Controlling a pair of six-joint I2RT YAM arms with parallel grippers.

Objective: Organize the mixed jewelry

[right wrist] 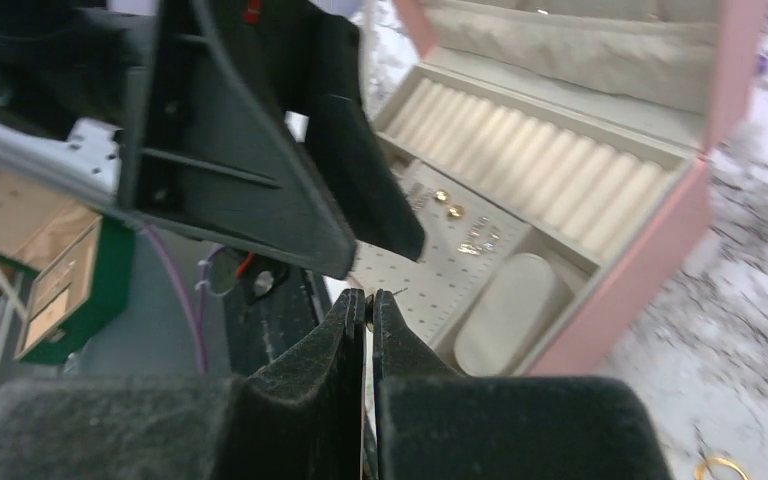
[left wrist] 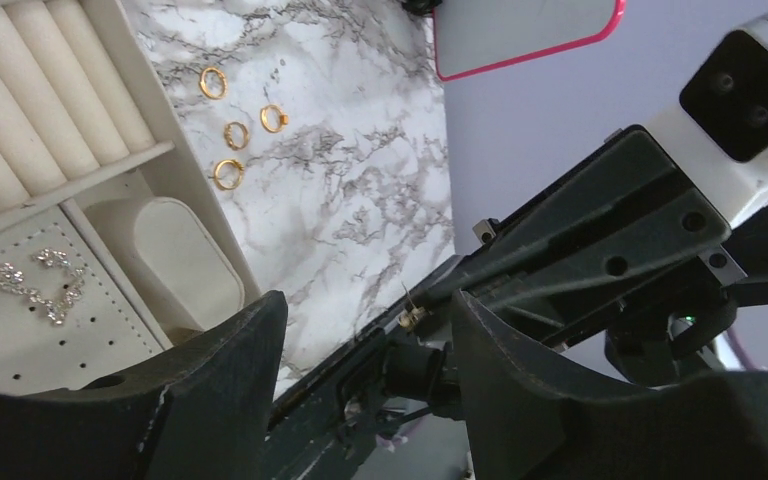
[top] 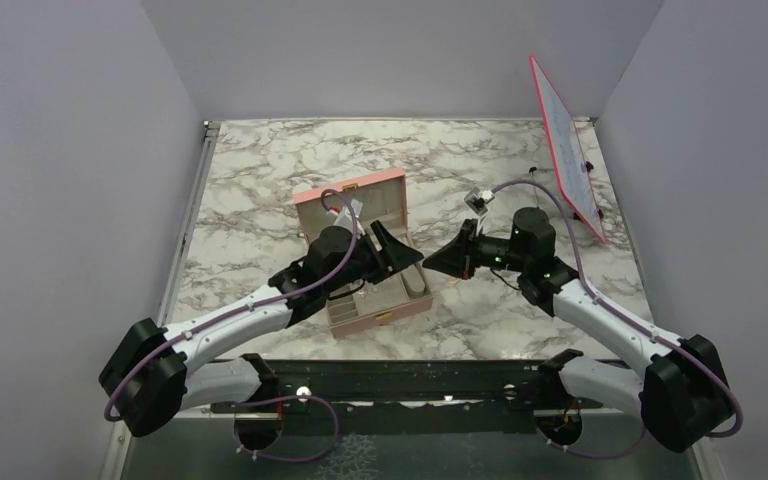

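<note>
Showing the left tool (left wrist: 365,308) spread above the pink box (right wrist: 640,285), while the right tool (right wrist: 370,300) is pressed together on a tiny metallic piece (left wrist: 410,312). Four gold rings (left wrist: 236,134) are seen lying on the marbled worktop (left wrist: 360,160) just beside the box; sparkly pieces (left wrist: 40,285) are laid in its perforated compartment.

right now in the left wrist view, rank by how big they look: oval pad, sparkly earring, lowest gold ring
1. oval pad, largest
2. sparkly earring
3. gold ring, smallest

The other three rings look about the same size as it.
</note>
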